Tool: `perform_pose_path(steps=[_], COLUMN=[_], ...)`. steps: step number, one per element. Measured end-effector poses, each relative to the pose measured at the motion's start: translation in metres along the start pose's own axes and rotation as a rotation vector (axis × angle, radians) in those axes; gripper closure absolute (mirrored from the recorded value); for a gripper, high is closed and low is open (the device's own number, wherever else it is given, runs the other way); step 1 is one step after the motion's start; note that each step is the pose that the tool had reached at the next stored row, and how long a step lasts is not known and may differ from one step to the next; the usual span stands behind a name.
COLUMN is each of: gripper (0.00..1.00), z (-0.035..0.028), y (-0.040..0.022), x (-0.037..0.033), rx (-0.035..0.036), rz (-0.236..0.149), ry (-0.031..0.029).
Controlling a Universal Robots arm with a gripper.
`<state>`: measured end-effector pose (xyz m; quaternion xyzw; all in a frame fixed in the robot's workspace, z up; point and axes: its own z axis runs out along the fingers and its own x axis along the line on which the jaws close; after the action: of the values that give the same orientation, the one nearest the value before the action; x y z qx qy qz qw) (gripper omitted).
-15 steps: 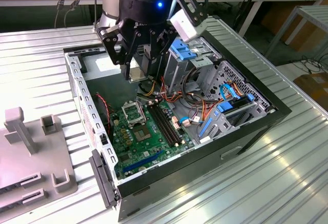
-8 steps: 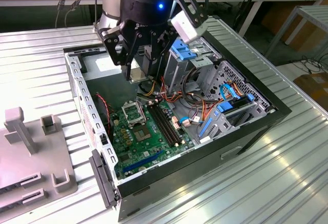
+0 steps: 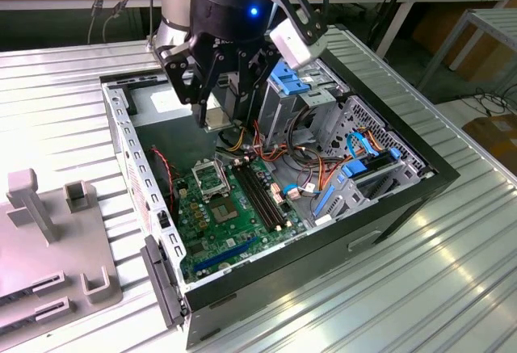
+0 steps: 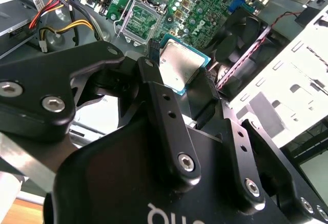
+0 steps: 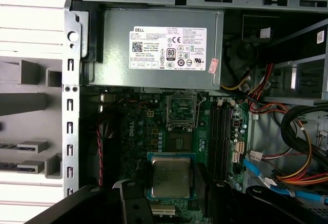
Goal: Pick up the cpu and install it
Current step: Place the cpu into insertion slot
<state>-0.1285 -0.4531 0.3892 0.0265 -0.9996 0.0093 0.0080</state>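
White printed label point(image 5: 170, 48) on grey metal power supply box point(image 5: 113, 55), symbols and fine lines; red-white sticker point(image 5: 213, 65) on box just beside label; faint marks on silvery-grey square cpu point(image 5: 170, 177), unreadable.

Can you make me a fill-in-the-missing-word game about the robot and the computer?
1. The gripper is holding the ___.
2. The socket is ___, with no chip in it.
3. The motherboard around the socket is coloured ___.
Missing words: cpu, empty, green.
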Motion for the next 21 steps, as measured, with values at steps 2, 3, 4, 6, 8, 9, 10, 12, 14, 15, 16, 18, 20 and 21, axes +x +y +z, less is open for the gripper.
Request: perform_pose_path(steps=[2, 3, 4, 6, 8, 9, 10, 12, 14, 15, 16, 18, 20, 21], gripper=[0.53, 0.53, 0.53, 0.53, 0.53, 0.53, 0.53, 0.53, 0.53, 0.53, 0.53, 0.53, 0.53, 0.53], z=[0.0004, 0.0006, 0.0007, 0.0012, 0.0018, 0.0021, 0.0024, 0.0029, 0.0033, 0.0035, 0.0037, 0.0041, 0.0045, 0.0047], y=[0.0, 0.0, 0.0, 0.0, 0.0, 0.0, 0.0, 0.0, 0.0, 0.0, 0.0, 0.0, 0.0, 0.0], x=[-0.0002, -0.0003, -0.0004, -0.0006, -0.0008, -0.001, -0.0011, -0.0013, -0.0015, -0.0015, -0.0016, -0.0018, -0.002, -0.0021], rx=[0.0, 0.0, 0.0, 0.0, 0.0, 0.0, 0.0, 0.0, 0.0, 0.0, 0.0, 0.0, 0.0, 0.0], rz=[0.0, 0.0, 0.0, 0.0, 0.0, 0.0, 0.0, 0.0, 0.0, 0.0, 0.0, 0.0, 0.0, 0.0], ry=[0.0, 0.0, 0.0, 0.0, 0.0, 0.0, 0.0, 0.0, 0.0, 0.0, 0.0, 0.0, 0.0, 0.0])
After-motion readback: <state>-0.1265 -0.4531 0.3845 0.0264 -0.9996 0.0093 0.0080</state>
